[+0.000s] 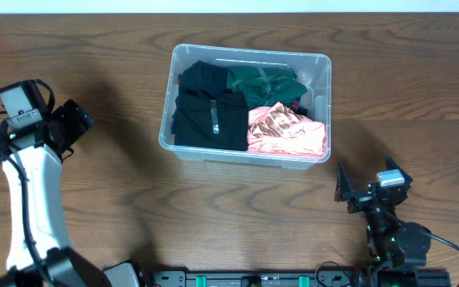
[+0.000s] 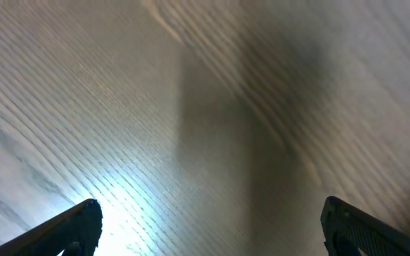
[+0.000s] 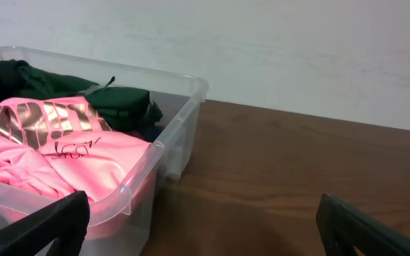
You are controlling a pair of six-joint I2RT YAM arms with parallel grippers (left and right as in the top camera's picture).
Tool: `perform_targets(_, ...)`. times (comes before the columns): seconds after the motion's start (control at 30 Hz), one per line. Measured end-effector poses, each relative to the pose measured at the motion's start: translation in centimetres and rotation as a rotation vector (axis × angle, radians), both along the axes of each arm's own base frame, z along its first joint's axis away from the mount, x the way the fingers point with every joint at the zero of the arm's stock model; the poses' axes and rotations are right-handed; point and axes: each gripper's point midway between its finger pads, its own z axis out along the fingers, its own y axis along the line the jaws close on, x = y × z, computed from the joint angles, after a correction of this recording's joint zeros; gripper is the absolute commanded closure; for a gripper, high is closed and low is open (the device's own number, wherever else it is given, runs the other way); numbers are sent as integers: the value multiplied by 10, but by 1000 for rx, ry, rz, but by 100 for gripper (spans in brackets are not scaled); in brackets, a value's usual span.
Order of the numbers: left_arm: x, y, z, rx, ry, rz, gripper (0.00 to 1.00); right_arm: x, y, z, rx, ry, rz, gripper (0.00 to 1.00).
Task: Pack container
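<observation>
The clear plastic container (image 1: pixel 323 104) stands at the middle back of the table. It holds folded black clothes (image 1: pixel 207 108), a dark green garment (image 1: pixel 263 83) and a pink garment with gold print (image 1: pixel 285 131). The right wrist view shows its near corner (image 3: pixel 164 146) with the pink garment (image 3: pixel 55 142) and the green garment (image 3: pixel 116 99) inside. My left gripper (image 1: pixel 76 121) is open and empty, left of the container; its wrist view shows only bare wood between the fingers (image 2: pixel 208 224). My right gripper (image 1: pixel 370 187) is open and empty at the front right, clear of the container (image 3: pixel 201 227).
The wooden table (image 1: pixel 134 183) surrounds the container. A pale wall (image 3: pixel 297 50) shows behind the table in the right wrist view. A black rail (image 1: pixel 253 279) runs along the front edge.
</observation>
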Motion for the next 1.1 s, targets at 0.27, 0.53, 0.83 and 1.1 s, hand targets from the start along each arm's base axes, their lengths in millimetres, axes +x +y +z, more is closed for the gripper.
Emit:
perform_targets(0.27,-9,-55,70,62,-171,-138,2,0,0,0,0,0,0,1)
perform_targets(0.53,-6,-150,145,133,-508,-406,2,0,0,0,0,0,0,1)
perform_targets(0.83,-30,-156,124,176,-679,-405,2,0,0,1,0,-2,0,1)
perform_targets(1.1,-57,-154,94,199,-865,-383,2,0,0,1,0,-2,0,1)
